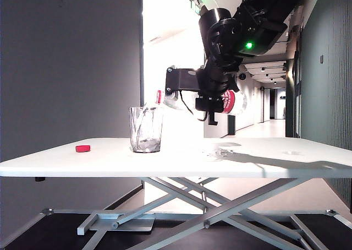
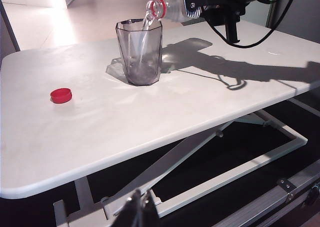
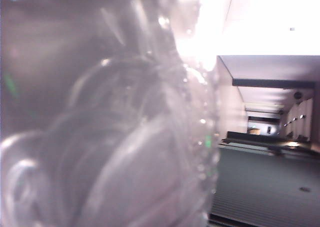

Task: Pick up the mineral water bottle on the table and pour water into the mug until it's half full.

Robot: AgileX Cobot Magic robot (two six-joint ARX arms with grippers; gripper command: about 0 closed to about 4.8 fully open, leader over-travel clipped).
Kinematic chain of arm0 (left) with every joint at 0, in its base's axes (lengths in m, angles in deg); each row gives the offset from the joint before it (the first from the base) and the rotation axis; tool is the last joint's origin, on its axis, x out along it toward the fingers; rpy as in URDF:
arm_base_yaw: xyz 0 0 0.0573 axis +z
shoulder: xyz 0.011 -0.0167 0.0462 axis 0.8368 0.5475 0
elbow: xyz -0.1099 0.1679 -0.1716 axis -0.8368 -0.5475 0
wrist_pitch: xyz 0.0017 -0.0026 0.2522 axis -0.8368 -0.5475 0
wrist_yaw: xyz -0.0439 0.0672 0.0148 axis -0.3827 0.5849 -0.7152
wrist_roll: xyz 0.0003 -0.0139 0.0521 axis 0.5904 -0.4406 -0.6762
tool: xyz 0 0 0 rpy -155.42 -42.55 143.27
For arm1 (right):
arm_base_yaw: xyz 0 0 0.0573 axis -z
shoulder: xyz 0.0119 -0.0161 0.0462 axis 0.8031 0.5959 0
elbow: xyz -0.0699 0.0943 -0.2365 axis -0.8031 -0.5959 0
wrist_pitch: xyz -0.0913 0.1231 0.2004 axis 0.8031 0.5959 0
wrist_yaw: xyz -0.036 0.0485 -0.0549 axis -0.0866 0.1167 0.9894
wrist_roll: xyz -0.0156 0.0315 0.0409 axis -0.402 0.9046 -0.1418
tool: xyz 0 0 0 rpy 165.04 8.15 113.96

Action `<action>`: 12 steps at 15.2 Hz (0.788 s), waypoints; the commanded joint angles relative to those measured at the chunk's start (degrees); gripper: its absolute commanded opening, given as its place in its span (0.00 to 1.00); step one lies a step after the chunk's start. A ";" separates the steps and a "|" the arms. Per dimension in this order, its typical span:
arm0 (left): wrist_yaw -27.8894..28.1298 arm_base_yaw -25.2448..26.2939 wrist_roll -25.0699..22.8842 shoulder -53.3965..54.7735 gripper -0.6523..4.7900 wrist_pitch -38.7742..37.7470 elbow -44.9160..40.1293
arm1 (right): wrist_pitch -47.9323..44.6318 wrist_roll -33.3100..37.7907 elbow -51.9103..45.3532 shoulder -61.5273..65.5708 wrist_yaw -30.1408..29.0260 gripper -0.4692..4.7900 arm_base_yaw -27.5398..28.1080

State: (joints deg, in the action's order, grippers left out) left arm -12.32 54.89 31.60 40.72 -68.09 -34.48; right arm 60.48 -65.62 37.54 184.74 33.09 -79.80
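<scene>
While the right pincer [image 1: 212, 98] clamps the mineral water bottle [image 1: 234, 102] tipped nearly level above the white worktop [image 1: 181, 159], its red-ringed mouth sits over the mug [image 1: 146, 129] and water [image 2: 145, 24] streams in. Only a red-and-white label patch shows, its writing unreadable. The left wrist view shows the red cap [image 2: 61, 95] well apart from the mug and the left pincer [image 2: 141, 209] low beside the worktop's edge, tips together. Blurred clear plastic fills most of the right wrist view.
</scene>
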 commanded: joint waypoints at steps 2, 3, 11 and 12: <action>-0.26 -0.04 -0.20 0.02 0.11 -0.13 0.07 | -4.09 -1.53 0.90 -0.94 1.79 0.42 -0.04; -0.24 -0.04 -0.20 0.02 0.11 -0.13 0.07 | -4.09 -2.29 0.90 -0.94 1.81 0.42 -0.04; -0.26 -0.04 -0.22 0.02 0.11 -0.13 0.07 | -4.09 -2.32 0.90 -0.94 1.79 0.42 -0.04; -0.26 -0.04 -0.20 0.02 0.11 -0.13 0.07 | -4.09 -2.32 0.90 -0.94 1.79 0.42 -0.04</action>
State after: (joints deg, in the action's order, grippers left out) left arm -12.32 54.89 31.60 40.70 -68.09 -34.48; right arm 60.42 -67.79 37.54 184.74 34.53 -79.77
